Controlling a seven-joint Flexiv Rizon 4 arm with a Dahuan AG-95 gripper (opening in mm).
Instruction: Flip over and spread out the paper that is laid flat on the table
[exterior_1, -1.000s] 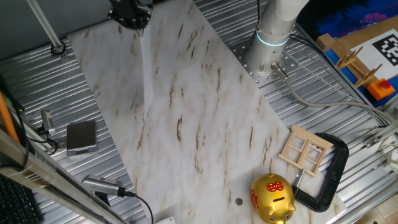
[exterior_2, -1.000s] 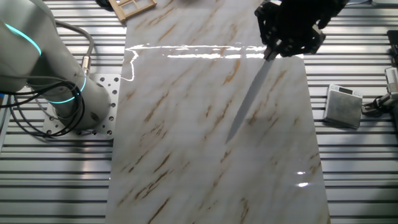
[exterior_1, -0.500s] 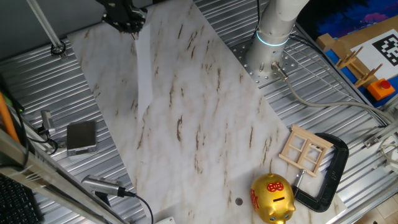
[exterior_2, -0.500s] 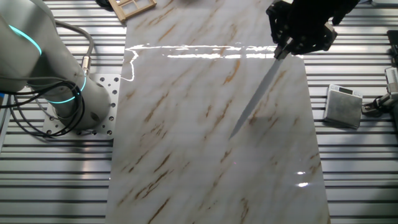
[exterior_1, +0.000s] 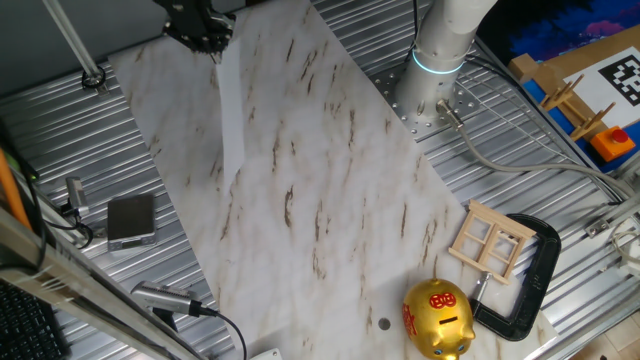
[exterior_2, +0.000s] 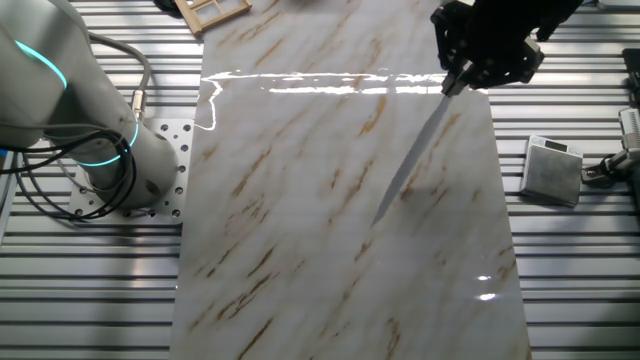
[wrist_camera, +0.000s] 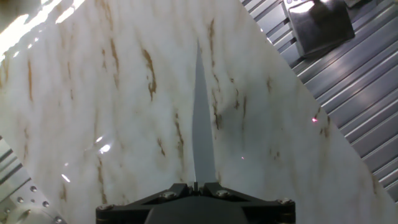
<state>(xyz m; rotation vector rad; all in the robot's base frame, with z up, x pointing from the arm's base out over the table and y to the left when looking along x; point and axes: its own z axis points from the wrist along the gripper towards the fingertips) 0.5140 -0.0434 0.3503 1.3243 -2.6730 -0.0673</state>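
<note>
My gripper (exterior_1: 211, 47) is shut on one edge of the paper (exterior_1: 231, 110), a thin white sheet that hangs down from the fingers above the table (exterior_1: 330, 190). In the other fixed view the gripper (exterior_2: 456, 86) holds the paper (exterior_2: 415, 155) edge-on, so it shows as a narrow grey strip slanting down to the marble board (exterior_2: 300, 230). In the hand view the paper (wrist_camera: 202, 124) runs straight away from the closed fingertips (wrist_camera: 199, 184) as a thin blade. The sheet's lower end is near or on the board; I cannot tell which.
A small grey square pad (exterior_1: 131, 219) lies on the ribbed metal left of the board and shows in the other fixed view (exterior_2: 552, 170). A gold piggy bank (exterior_1: 437, 318), a wooden frame (exterior_1: 490, 240) and a black clamp (exterior_1: 530, 275) sit at the board's near corner. The arm's base (exterior_1: 435, 60) stands at the right.
The gripper with the paper moved a little sideways toward the pad's side of the board one second ago. Nothing has moved in the last half second.
</note>
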